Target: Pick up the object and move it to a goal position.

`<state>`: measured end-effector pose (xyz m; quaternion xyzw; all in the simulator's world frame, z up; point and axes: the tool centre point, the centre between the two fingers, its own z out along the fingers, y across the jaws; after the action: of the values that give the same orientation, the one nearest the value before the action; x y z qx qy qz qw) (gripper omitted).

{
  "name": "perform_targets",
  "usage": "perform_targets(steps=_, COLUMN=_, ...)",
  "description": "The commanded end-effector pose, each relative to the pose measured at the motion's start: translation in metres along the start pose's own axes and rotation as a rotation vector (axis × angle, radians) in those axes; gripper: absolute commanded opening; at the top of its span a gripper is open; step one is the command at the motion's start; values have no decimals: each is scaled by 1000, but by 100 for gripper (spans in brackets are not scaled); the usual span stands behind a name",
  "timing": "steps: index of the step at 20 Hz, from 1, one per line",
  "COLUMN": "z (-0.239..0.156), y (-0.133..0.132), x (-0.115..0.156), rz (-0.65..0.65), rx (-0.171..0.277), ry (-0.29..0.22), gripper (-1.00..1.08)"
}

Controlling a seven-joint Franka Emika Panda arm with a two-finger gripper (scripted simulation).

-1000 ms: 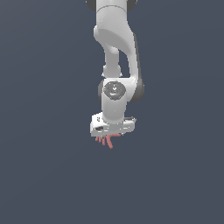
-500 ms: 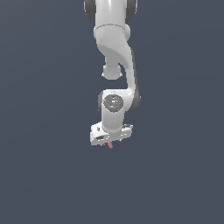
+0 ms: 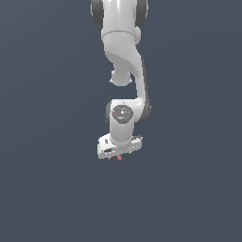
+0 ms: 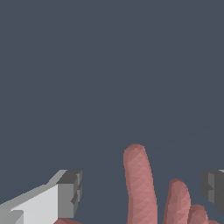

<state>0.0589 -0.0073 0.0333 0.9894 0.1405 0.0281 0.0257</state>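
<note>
The object (image 3: 119,158) is a small dull red-pink model of a human hand with spread fingers. In the exterior view only its tip shows, just under the white hand. My gripper (image 3: 118,152) hangs straight down over it and is open. The wrist view shows the object's fingers (image 4: 139,183) rising between the two grey fingertips, one (image 4: 69,192) standing well apart from them and the other (image 4: 213,189) close beside them. Neither pad visibly presses on the model's fingers. The palm of the model is hidden.
A plain dark grey-blue ground (image 3: 56,189) fills both views. The white arm (image 3: 124,52) reaches down from the top middle of the exterior view. No goal marker or other item shows.
The hand has come lower over the object, which has stayed in place. Less of the red model shows beneath the hand now than one second ago.
</note>
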Motion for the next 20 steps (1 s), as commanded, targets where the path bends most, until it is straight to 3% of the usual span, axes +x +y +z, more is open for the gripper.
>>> perform_targets(steps=1, z=9, y=0, x=0, rz=-1, rx=0, ry=-1, gripper=108)
perform_targets(steps=8, z=25, y=0, x=-1, rz=-3, rx=0, ry=0, gripper=108)
perform_targets(steps=9, z=25, y=0, x=-1, rz=-3, rx=0, ry=0, gripper=-100)
perform_targets(steps=20, z=21, y=0, x=1, rz=-4, rx=-2, ry=5, gripper=-100)
